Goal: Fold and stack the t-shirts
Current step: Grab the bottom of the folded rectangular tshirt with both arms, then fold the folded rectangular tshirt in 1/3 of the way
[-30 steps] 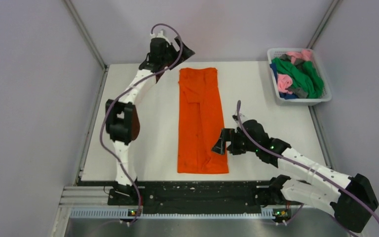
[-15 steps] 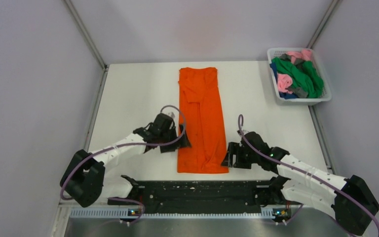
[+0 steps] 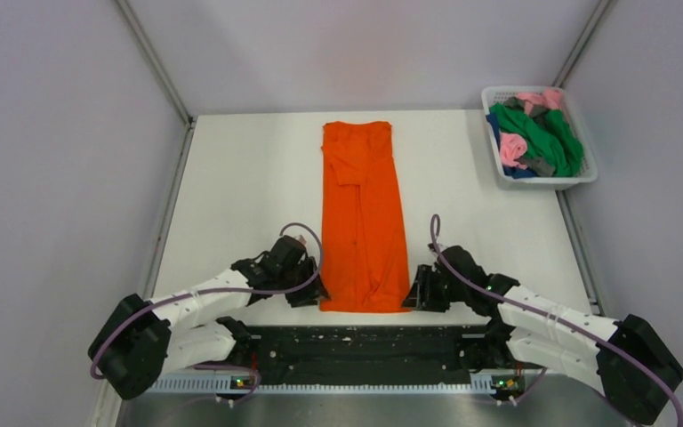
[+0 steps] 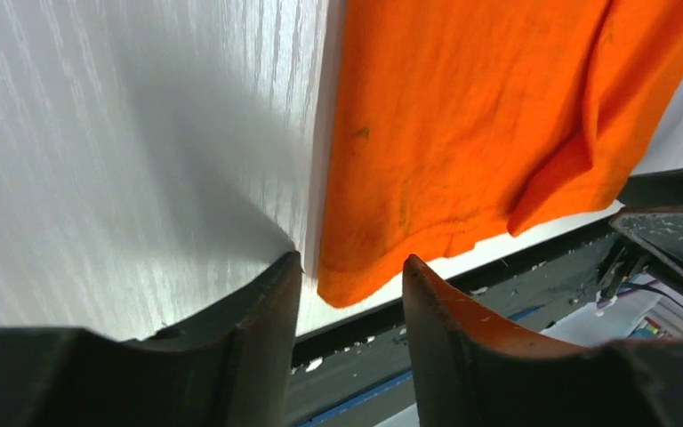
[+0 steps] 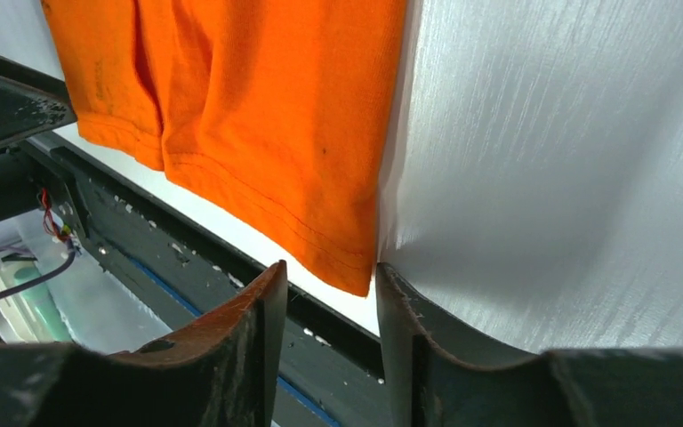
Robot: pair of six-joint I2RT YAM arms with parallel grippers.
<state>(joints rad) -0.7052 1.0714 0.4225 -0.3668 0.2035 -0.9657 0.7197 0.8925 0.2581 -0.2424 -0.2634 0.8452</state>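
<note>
A bright orange t-shirt lies flat on the white table, folded into a long narrow strip running from far to near. My left gripper sits at its near left corner, and my right gripper at its near right corner. In the left wrist view the shirt's hem corner lies between the fingers of the left gripper, with a gap still showing. In the right wrist view the shirt's corner lies between the fingers of the right gripper, touching the right one. More t-shirts, green, pink, blue and grey, fill the basket.
A white mesh basket stands at the far right corner of the table. The black base rail runs along the near edge just behind both grippers. Grey walls close in the left, right and far sides.
My left arm swung from the far end of the shirt down to its near left corner. My right gripper slid nearer to the near right corner. Both sets of jaws have narrowed.
</note>
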